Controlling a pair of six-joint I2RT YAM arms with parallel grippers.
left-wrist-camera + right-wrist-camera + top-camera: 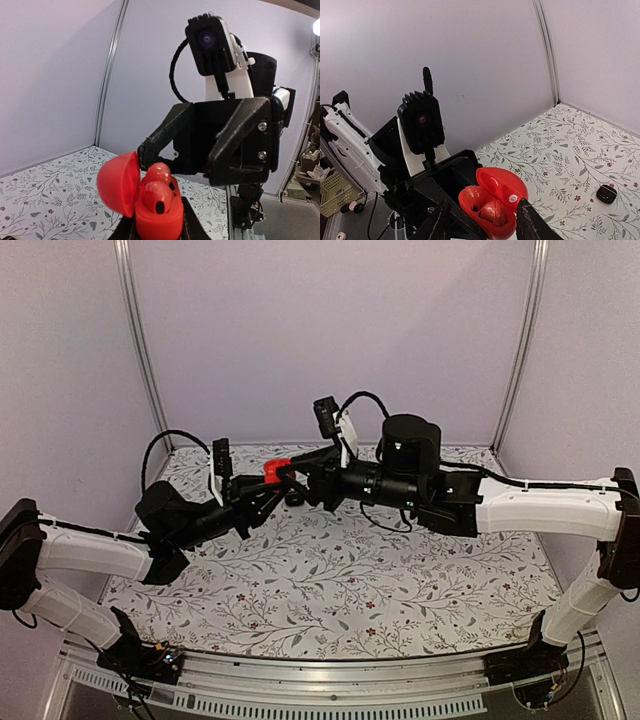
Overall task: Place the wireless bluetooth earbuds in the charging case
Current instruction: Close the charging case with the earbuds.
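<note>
The red charging case (pixel 157 216) is held upright above the table with my left gripper (pixel 159 227) shut on its base. Its lid (pixel 119 182) is swung open to the back. Two glossy red wireless bluetooth earbuds (pixel 159 194) sit in the case's wells, one (pixel 476 196) behind the other (pixel 496 212). My right gripper (pixel 484 205) faces the case from the other side, open, with its fingers (pixel 529 222) standing on either side of the case. In the top view both grippers meet at the case (pixel 277 471) over the far middle of the table.
A small black pebble-like object (pixel 606 193) lies on the floral tablecloth (pixel 330 590) a little beyond the middle of the table. Pale lavender walls and metal corner posts (pixel 140 340) close in the back and sides. The two arms cross the middle of the table.
</note>
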